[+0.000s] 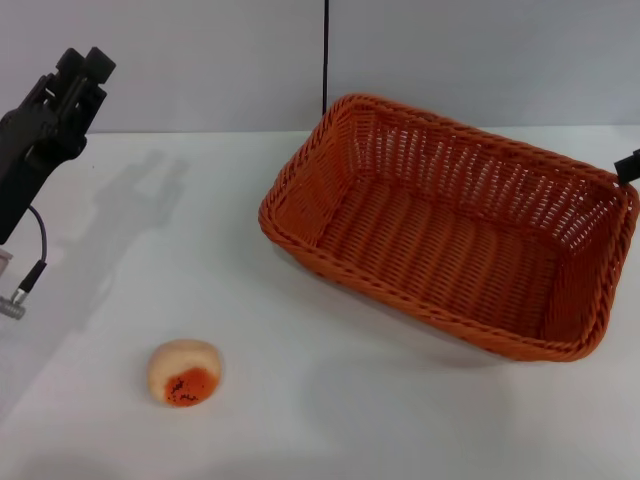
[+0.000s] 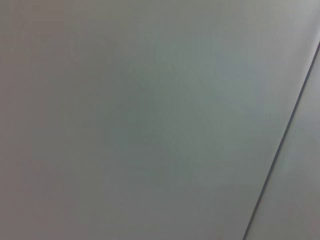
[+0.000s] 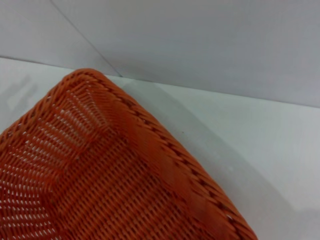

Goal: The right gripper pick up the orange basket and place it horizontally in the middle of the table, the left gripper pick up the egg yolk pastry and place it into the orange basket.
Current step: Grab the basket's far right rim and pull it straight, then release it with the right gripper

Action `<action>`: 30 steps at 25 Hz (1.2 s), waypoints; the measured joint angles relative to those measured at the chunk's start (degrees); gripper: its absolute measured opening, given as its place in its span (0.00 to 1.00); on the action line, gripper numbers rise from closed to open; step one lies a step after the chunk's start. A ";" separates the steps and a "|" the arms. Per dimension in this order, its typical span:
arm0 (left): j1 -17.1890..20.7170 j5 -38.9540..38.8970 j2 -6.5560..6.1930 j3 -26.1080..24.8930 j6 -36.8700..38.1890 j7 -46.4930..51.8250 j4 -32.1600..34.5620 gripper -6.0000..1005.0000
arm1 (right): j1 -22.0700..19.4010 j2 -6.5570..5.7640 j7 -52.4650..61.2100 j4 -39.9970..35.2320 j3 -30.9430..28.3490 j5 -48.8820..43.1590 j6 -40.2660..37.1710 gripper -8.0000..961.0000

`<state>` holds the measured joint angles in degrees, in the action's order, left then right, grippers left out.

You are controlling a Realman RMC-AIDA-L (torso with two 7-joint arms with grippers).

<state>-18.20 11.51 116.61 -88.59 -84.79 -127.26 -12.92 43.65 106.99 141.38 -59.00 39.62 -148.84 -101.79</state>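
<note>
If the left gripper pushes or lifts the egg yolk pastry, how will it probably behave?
The egg yolk pastry is round, so it may roll on the table when nudged. It is small, probably light. It looks like soft baked dough, so a hard squeeze by the left gripper might dent it.

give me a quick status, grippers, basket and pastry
Left gripper raised far left, idle. Right gripper at orange basket rim, grip unclear. Egg yolk pastry on table, path open.

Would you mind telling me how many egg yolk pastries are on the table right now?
1. The egg yolk pastry lies on the white table, toward the robot's left and apart from the orange basket, whose visible inside is empty. None appears hidden.
</note>
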 joint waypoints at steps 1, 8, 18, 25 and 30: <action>0.02 0.00 0.00 0.00 -0.01 0.00 0.15 0.43 | -0.13 0.00 0.24 0.06 0.07 -0.10 0.05 0.65; 0.50 0.00 -0.03 0.00 -0.19 0.00 0.35 0.43 | -0.68 0.65 0.45 2.23 0.61 -1.38 2.95 0.65; 0.80 0.00 -0.16 0.00 -0.55 0.00 0.35 0.43 | -0.24 0.79 -0.86 8.75 0.71 -1.22 7.44 0.64; 0.78 0.00 -0.16 0.00 -0.54 0.00 0.35 0.43 | 0.56 0.91 -2.90 13.02 1.11 -1.09 10.73 0.64; 0.54 0.00 -0.17 0.00 -0.14 0.00 0.35 0.43 | 0.69 1.52 -4.84 13.74 1.43 -1.05 11.84 0.64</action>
<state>-17.66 11.51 116.45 -88.59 -84.92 -127.26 -12.57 44.34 108.51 136.55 -45.27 41.05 -149.89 -89.95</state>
